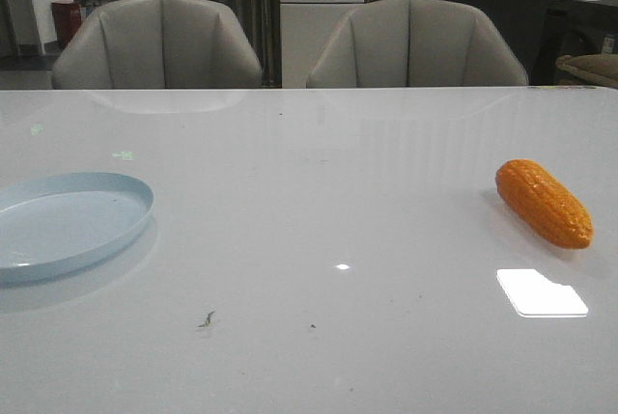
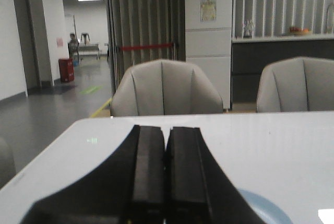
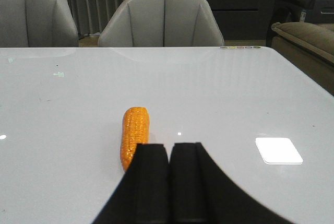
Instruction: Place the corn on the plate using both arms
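Observation:
The orange corn (image 1: 544, 203) lies on the white table at the right, tapered end toward the front right. The pale-blue plate (image 1: 68, 223) sits at the left edge, empty. Neither gripper shows in the front view. In the right wrist view my right gripper (image 3: 169, 146) is shut and empty, and the corn (image 3: 134, 134) lies on the table just beyond its left finger, partly hidden by it. In the left wrist view my left gripper (image 2: 166, 130) is shut and empty above the table, with a sliver of the plate (image 2: 266, 208) beside it.
Two grey chairs (image 1: 159, 42) (image 1: 415, 44) stand behind the table's far edge. A bright light reflection (image 1: 541, 292) lies on the table in front of the corn. A few small dark specks (image 1: 207, 318) lie near the front.

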